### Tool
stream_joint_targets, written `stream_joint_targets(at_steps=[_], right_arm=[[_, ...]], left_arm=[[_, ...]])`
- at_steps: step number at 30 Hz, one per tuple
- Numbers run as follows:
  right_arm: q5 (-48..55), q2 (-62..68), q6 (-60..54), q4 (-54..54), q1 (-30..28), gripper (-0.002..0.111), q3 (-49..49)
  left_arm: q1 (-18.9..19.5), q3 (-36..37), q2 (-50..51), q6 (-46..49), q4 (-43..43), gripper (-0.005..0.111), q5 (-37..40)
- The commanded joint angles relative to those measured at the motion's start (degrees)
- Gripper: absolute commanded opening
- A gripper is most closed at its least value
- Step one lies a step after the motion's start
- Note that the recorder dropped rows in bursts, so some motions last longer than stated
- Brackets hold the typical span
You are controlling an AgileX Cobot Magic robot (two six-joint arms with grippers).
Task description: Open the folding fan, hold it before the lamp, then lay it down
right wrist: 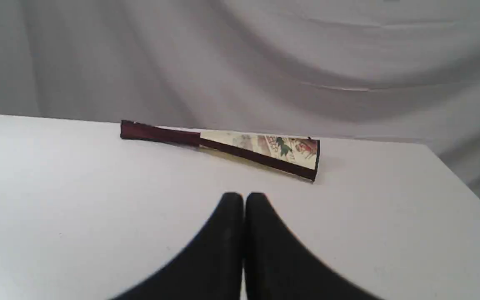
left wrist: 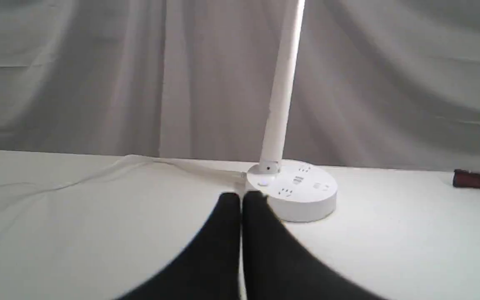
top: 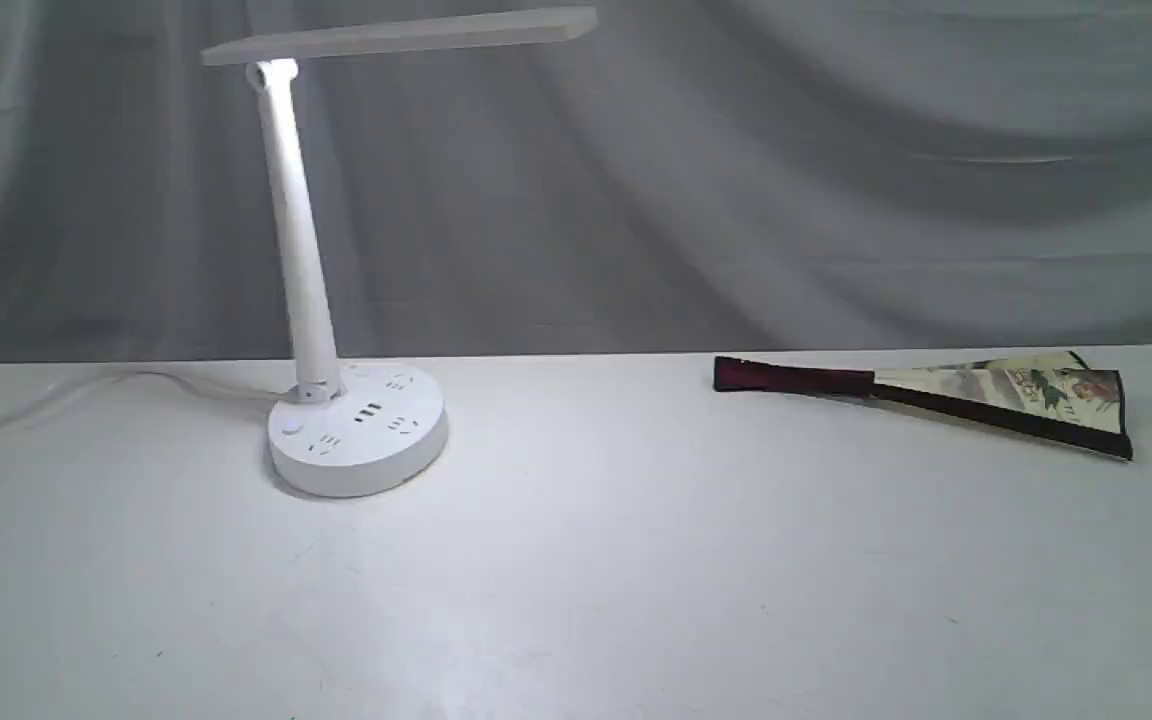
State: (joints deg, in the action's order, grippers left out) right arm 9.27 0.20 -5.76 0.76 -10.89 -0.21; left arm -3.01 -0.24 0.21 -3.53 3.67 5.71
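White table [top: 576, 600], grey drapes [top: 836, 150] behind. Lamp [top: 356, 440] stands on it, cord [top: 86, 390] trailing off; fan [top: 996, 395] lies nearly folded, well apart from lamp. Left tool [left wrist: 241, 201] and right tool [right wrist: 244, 200]: pressed together, empty.

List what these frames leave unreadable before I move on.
- lamp head: cut off by the top edge in the left wrist view.
- folding fan: in that view only its dark rib end shows, cut by the right edge.
- Fan's painting: mostly hidden in the closed pleats in the other views.
- cable: runs off the exterior view's left edge.
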Motion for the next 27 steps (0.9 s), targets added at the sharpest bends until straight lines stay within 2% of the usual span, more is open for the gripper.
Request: stream_joint_targets(at_steps=[1,7,11,15,19,27], right_arm=[[-5.4,-0.2,0.3,0.5,0.1,0.0,0.2],[-12.7,-0.2,0.2,2.7,0.1,0.0,0.2],[-9.7,-0.2,0.2,6.0,0.1,0.0,-1.1],[-4.7,-0.2,0.2,6.7,0.1,0.0,-6.4],[2.6,-0.2,0.3,6.7,0.1,0.0,-12.6],[13.2,3.9,0.3,6.7,0.1,0.0,-21.2]], left_arm=[[-0.3,0.2,-0.2,-1.4,2.1,0.0,-2.9],[-0.3,0.2,-0.2,-7.7,2.1,0.0,-6.5],[-0.3,0.2,-0.2,-8.2,1.7,0.0,-7.5],[-0.3,0.2,-0.2,-9.0,2.0,0.0,-6.4],[-0.3,-2.9,-0.2,-9.4,2.0,0.0,-0.5],[-0.3,-16.5,-0.2,-9.5,1.2,0.0,11.6]])
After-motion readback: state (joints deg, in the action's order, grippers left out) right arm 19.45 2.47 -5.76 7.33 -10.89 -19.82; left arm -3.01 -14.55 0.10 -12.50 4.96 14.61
